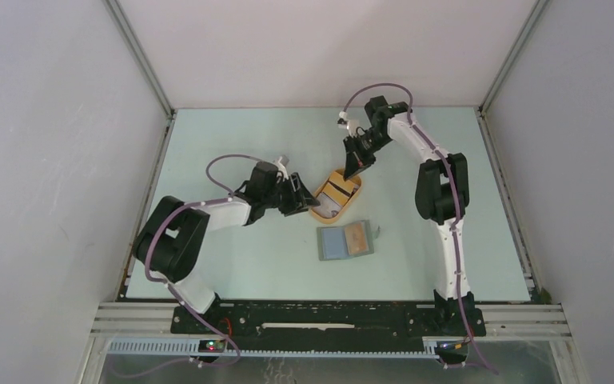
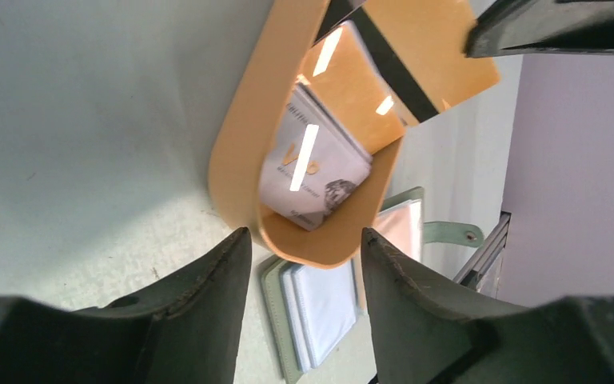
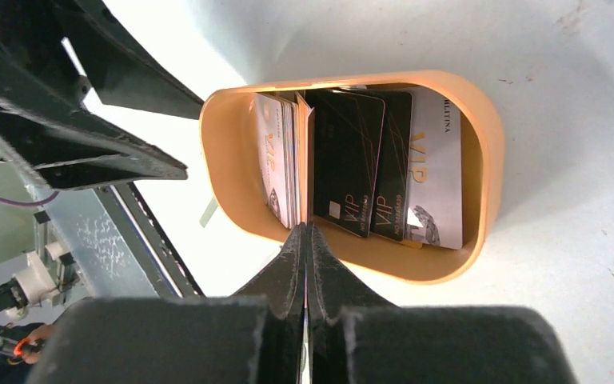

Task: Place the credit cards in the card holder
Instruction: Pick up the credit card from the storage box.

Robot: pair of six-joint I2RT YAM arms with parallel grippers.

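The credit cards (image 3: 360, 168) lie in an orange oval tray (image 3: 488, 160): two black, one whitish (image 3: 436, 168), and a stack on edge (image 3: 276, 160). My right gripper (image 3: 307, 228) is shut on a tan card with a dark stripe (image 2: 400, 64), held edge-on above the tray (image 1: 357, 192). The card holder (image 1: 345, 242) lies open in front of the tray, a tan card in its right half; it also shows in the left wrist view (image 2: 320, 304). My left gripper (image 2: 304, 240) is open and empty, its fingers on either side of the tray's near end (image 2: 236, 144).
The card holder's snap tab (image 2: 448, 234) sticks out on its right side. Grey walls enclose the table on the left, back and right. A metal rail (image 1: 328, 320) runs along the front edge.
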